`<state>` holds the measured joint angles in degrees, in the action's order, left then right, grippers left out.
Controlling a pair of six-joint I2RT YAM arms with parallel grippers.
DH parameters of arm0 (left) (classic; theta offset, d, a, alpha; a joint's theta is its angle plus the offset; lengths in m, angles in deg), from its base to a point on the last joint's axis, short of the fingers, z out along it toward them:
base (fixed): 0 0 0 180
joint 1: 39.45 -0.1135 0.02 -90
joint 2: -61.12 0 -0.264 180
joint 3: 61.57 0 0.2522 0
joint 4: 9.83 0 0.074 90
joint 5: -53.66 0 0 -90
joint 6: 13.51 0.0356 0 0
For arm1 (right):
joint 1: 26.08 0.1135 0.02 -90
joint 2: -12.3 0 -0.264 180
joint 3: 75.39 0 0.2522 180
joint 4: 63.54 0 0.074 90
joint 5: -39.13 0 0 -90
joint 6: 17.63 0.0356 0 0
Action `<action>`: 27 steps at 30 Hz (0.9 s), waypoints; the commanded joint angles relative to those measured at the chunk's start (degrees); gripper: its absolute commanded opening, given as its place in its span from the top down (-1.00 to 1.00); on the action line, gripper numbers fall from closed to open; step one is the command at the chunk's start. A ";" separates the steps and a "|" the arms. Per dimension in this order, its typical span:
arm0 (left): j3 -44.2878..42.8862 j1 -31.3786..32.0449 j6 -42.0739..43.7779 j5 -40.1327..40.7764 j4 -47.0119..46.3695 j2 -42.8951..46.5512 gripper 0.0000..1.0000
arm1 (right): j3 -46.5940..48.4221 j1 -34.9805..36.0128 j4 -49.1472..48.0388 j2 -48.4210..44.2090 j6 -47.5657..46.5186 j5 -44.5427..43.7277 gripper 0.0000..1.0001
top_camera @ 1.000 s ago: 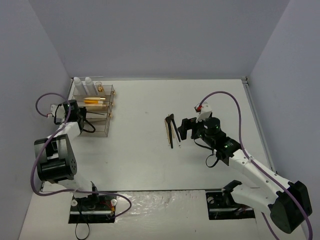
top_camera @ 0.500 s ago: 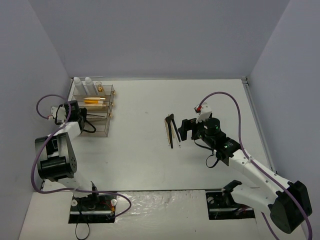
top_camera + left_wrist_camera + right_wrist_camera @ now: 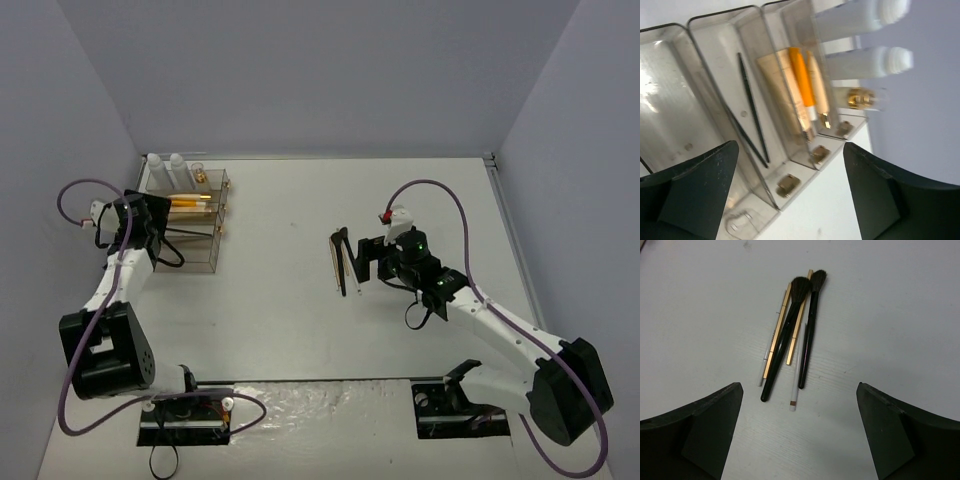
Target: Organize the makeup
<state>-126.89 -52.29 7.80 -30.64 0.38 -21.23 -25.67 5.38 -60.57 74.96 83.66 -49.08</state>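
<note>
Worktop (image 3: 890,315): matt white, faint linear grain.
Brushes (image 3: 782,345): glossy black handles, soft dark bristle.
Gold sticks (image 3: 776,332): metallic sheen.
Drawer box (image 3: 705,65): clear glossy acrylic; knobs (image 3: 786,184) brassy metal.
Orange tube (image 3: 801,80): smooth, shiny plastic.
Bottles (image 3: 865,62): white plastic.
Fingers (image 3: 695,440): matt black plastic.

Left arm (image 3: 112,285) and right arm (image 3: 500,325) share one build: white rounded links joined by black cylindrical joints; a purple cable (image 3: 430,182) loops off each wrist, ending in a small red-and-white plug (image 3: 392,214); a green light (image 3: 418,238) glows on the right wrist; the left tool (image 3: 790,146) and right tool (image 3: 799,386) carry matte dark, wedge-shaped fingers (image 3: 700,425).
</note>
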 commanded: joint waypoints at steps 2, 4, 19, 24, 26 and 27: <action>-9.66 -0.43 17.10 -5.49 9.32 10.94 -0.88 | 5.33 -0.29 -1.13 6.80 0.16 -1.42 -0.78; -12.71 -0.33 26.16 -10.46 15.97 14.12 -0.93 | 7.30 -0.35 -1.07 10.42 0.07 -1.61 -0.65; -3.49 14.05 56.33 -21.23 29.18 34.14 -0.94 | 21.06 -0.34 -2.55 33.08 -1.52 -7.05 0.07; -2.69 14.69 55.23 -21.47 28.71 34.98 -0.94 | 24.83 -0.44 -2.65 38.10 -0.97 -6.52 0.25; -2.73 14.69 55.05 -21.64 28.77 34.98 -0.94 | 25.65 -0.44 -2.65 39.48 -0.80 -6.38 0.28; -2.68 14.69 54.90 -21.69 28.77 34.98 -0.94 | 25.89 -0.44 -2.65 40.12 -0.75 -6.77 0.29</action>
<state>-127.29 -37.60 61.52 -51.76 31.51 12.92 -3.42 5.34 -60.76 114.05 82.76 -54.10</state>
